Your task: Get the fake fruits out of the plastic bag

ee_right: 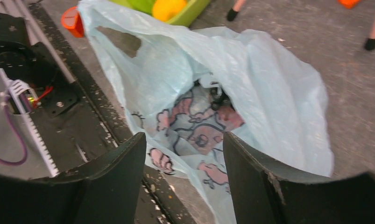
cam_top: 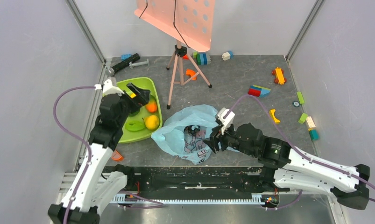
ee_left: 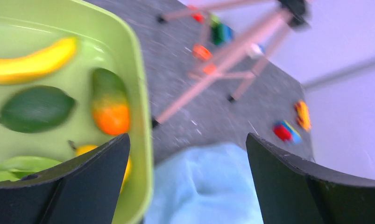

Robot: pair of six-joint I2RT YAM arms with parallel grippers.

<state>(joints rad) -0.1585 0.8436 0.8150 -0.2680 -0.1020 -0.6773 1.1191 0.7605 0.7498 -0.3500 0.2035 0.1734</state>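
- On the left side of the table, the lime-green tub [cam_top: 128,136] holds the fake fruits [cam_top: 152,122], all lying loose inside it.
- In the left wrist view these are a yellow banana [ee_left: 33,63] near the tub's far wall, a dark green fruit [ee_left: 36,108] below it, and a green-and-orange fruit [ee_left: 110,105] close to the tub's right rim. A yellow round one [ee_left: 85,149] and a pale green one [ee_left: 17,165] lie partly hidden behind the near finger.
- The left gripper [cam_top: 141,95] hangs over the tub's right half, its claw released. The jaws stand wide apart with nothing between them, and no fruit touches them.
- The plastic bag [cam_top: 185,126] lies crumpled on the grey table just right of the tub, between the two arms, its near edge close to the black rail at the arms' bases.
- Its mouth gapes towards the right arm, and the printed pink figures [ee_right: 194,135] show on the folded inner film. Something dark sits deeper in the mouth, too unclear to name.
- The right gripper [cam_top: 210,140] sits low at the bag's right edge with its claw closing. The fingers [ee_right: 115,182] stand apart on either side of the printed fold, and I cannot tell whether they touch the film.
- A pink tripod [cam_top: 180,70] stands behind the bag, and toy bricks [cam_top: 260,91] lie scattered well to the right.
- A small orange piece [cam_top: 116,156] rests near the tub's near corner.
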